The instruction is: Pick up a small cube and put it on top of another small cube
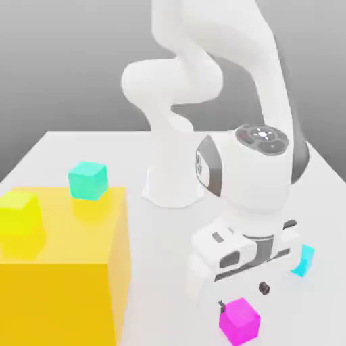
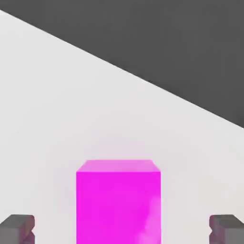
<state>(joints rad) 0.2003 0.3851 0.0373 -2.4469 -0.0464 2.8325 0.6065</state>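
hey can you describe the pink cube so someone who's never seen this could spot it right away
Find the big golden-yellow block at the exterior view's left, then look across the table toward the right, to the robot's gripper. Just below it in that view sits a small cube. It is the magenta-pink one, unlike the sky-blue cube farther right.
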